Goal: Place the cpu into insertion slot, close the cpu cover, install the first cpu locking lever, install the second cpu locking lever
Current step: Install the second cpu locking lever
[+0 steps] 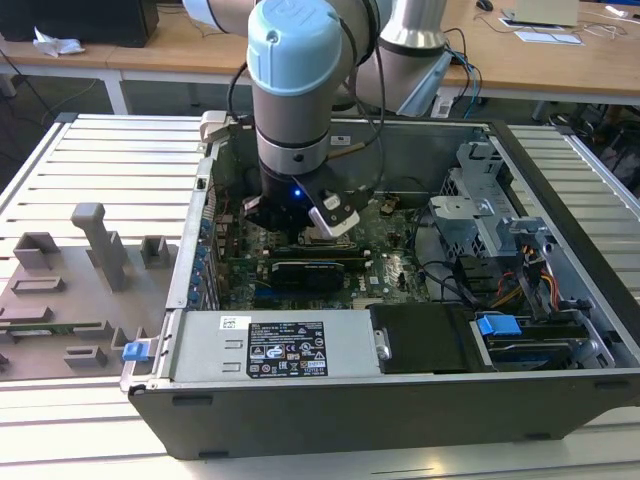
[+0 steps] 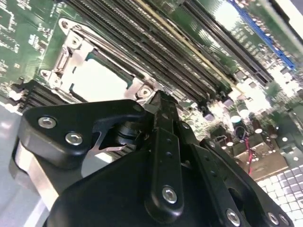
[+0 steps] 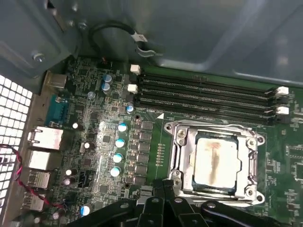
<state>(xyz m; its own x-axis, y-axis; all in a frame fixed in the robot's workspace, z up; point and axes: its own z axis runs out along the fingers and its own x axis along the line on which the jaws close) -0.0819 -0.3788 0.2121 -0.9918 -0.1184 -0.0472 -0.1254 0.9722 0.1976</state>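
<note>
- Down inside the open computer case (image 1: 560,250), the arm's black pincer (image 3: 163,189) hangs low over the green motherboard (image 3: 94,156); its fingertips meet in both wrist views, so it is closed, with nothing held between them.
- Right by the fingertips lies the insertion slot (image 3: 177,142), its silvery rim almost touched by the pincer tip; I cannot tell whether they touch.
- Seated in that slot, the cpu (image 3: 215,161) lies flat with its pale metal top showing, faintly stained in the first wrist view.
- Around the chip, the cpu cover (image 3: 246,156) lies down as a silvery frame, its window leaving the chip's top bare; in the second wrist view the same frame (image 2: 66,56) shows just past the pincer's linkage.
- Beyond the socket from the pincer run four long black memory slots (image 3: 208,97) with white end clips.
- Off to the other side of the tip stand small blue-topped capacitors (image 3: 118,142) and, farther out, the metal rear ports (image 3: 45,139).
- Farther still, in the exterior view, the case rests on a slatted pale surface (image 1: 110,150), with grey fixture blocks (image 1: 95,245) well apart from the pincer.
</note>
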